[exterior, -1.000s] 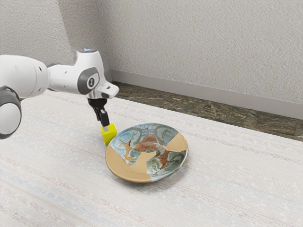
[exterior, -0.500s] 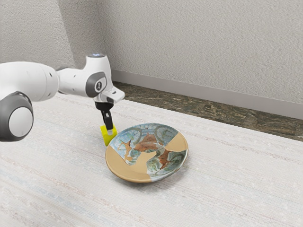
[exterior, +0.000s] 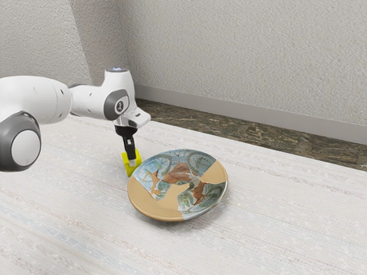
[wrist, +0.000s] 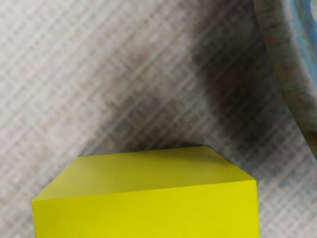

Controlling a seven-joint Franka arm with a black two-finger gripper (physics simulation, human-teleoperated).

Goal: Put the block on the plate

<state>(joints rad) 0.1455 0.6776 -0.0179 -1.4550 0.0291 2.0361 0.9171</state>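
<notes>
While our gripper (exterior: 132,162) points down at the yellow block (exterior: 125,165), we cannot tell whether its jaws stand open or have closed on it; the block sits on the pale table (exterior: 69,206), off the plate (exterior: 163,204) but just beside its rim, on the side toward the exterior view's left; in the wrist view we see a shadowed strip of table between block and plate; we see the plate's painted deer and plain tan patches too.

yellow block (wrist: 146,198) | just beside plate (exterior: 178,186) | plate: round, tan-and-blue, patterned, face up on table (exterior: 69,217)
</notes>
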